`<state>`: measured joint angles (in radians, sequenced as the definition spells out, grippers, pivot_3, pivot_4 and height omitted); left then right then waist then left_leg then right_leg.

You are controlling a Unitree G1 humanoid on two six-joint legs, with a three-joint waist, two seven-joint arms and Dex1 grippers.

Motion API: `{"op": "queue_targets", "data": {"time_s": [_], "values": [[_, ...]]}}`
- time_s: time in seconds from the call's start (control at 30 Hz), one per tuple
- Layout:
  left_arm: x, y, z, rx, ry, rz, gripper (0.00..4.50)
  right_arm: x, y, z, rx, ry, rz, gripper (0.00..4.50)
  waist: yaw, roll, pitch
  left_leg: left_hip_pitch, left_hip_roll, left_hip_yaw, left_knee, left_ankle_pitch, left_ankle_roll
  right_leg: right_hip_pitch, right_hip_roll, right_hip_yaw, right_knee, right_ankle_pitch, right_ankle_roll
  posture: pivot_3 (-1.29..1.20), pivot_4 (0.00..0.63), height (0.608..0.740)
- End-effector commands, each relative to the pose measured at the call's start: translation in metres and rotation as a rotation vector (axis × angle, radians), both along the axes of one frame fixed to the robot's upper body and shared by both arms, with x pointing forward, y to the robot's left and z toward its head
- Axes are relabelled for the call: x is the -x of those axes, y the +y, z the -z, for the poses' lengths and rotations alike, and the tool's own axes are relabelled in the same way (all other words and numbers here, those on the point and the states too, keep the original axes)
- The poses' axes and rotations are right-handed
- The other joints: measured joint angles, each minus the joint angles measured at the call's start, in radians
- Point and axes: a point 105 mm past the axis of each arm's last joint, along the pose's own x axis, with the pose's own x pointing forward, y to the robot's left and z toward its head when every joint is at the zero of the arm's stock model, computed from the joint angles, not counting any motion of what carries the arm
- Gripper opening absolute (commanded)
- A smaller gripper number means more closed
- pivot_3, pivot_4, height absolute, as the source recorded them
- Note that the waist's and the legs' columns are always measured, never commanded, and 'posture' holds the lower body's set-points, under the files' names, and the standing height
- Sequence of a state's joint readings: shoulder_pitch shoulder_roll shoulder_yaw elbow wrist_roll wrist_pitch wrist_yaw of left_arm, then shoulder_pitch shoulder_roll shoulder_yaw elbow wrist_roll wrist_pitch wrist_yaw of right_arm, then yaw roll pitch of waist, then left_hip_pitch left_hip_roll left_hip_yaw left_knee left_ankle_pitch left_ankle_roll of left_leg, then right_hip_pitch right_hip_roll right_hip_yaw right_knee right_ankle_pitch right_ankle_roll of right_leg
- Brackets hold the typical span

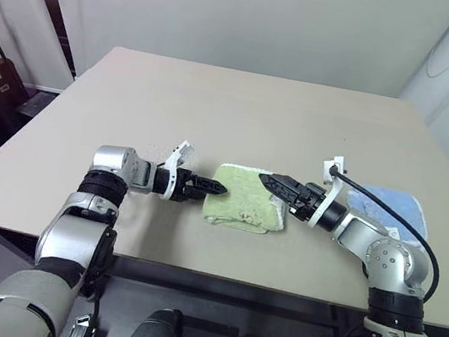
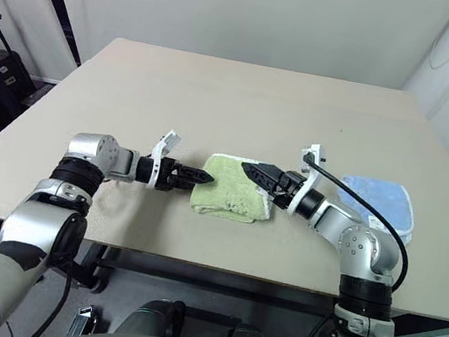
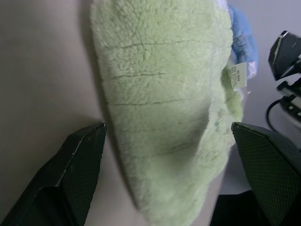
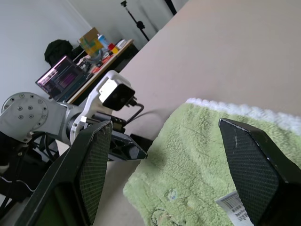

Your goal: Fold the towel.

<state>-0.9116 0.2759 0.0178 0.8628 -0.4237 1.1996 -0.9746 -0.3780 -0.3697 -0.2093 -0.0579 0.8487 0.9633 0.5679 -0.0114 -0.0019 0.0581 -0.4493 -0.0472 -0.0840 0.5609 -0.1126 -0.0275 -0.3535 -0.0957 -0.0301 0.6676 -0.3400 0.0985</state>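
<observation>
Towel (image 1: 245, 199) is lying folded into a small thick rectangle on the table (image 1: 242, 111), near the front edge, roughly centred betw. the two arms. In the left eye view the left gripper (image 1: 214, 188) is pointing in from the left, tips just at the towel's left edge; whether it's touching is hard to call. Right gripper (image 1: 272, 183) is reaching in from the right, tips sitting over the towel's right part. Blue towel (image 1: 394, 206) is lying flat further right, partly behind the right arm and its black cable (image 1: 388, 213).

Right eye view is showing the same layout: green towel w/ white edging along its top and right side, left gripper's tips at its left edge, right gripper's tips over its upper right area.

Left wrist view: both black fingers (image 3: 77, 165) are standing wide apart, nothing betw. them but the towel's fluffy end, which isn't being pinched. A small white label (image 3: 236, 75) is sticking out of the towel's far side, blue towel showing beyond it.

Right wrist view: fingers (image 4: 251, 167) are also spread wide, towel lying below and betw. them, not gripped. White stitched edge is running along the far side; label and faint embroidery are showing near the close edge. Left gripper is facing in from across the towel.
</observation>
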Motion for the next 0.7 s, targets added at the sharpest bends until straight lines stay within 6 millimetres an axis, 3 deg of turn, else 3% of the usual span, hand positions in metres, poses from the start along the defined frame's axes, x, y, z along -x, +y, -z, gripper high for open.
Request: {"op": "queue_targets", "data": {"time_s": [0.03, 0.17, 0.33, 0.47, 0.7], "values": [[0.013, -0.027, -0.001, 0.078, 0.087, 0.072, 4.50, 0.001, -0.002, -0.016, -0.010, -0.055, 0.007, 3.77, 0.002, 0.000, 0.000, 0.000, 0.000, 0.000, 0.000, 0.000, 0.000, 0.000, 0.000, 0.000, 0.000, 0.000, 0.000, 0.00, 0.000, 0.709], [0.019, -0.047, -0.003, 0.127, 0.118, 0.102, 4.50, 0.000, -0.006, -0.013, 0.009, -0.045, 0.039, 3.77, 0.002, 0.000, 0.000, -0.001, -0.003, 0.000, 0.000, 0.000, 0.001, 0.000, -0.002, 0.000, -0.001, -0.001, 0.001, 0.00, 0.000, 0.709], [0.012, -0.055, -0.003, 0.153, 0.093, 0.060, 4.50, -0.002, -0.011, -0.010, 0.020, -0.041, 0.075, 3.77, 0.002, 0.000, 0.000, -0.002, -0.006, -0.001, 0.000, 0.000, 0.001, 0.000, -0.004, 0.000, -0.001, -0.001, 0.004, 0.00, 0.000, 0.709], [0.006, -0.051, 0.000, 0.141, 0.069, 0.021, 3.29, -0.004, -0.015, -0.007, 0.026, -0.035, 0.108, 3.80, 0.001, -0.001, 0.000, -0.002, -0.007, -0.001, 0.000, 0.000, 0.001, 0.001, -0.005, 0.000, -0.001, 0.001, 0.006, 0.00, 0.000, 0.709], [0.001, -0.029, -0.001, 0.132, 0.048, -0.018, 0.68, -0.004, -0.017, -0.007, 0.008, -0.030, 0.135, 3.80, -0.006, -0.001, 0.000, -0.002, -0.007, -0.002, 0.000, 0.000, 0.001, 0.000, -0.005, 0.000, -0.001, 0.001, 0.007, 0.00, 0.000, 0.709]]}}
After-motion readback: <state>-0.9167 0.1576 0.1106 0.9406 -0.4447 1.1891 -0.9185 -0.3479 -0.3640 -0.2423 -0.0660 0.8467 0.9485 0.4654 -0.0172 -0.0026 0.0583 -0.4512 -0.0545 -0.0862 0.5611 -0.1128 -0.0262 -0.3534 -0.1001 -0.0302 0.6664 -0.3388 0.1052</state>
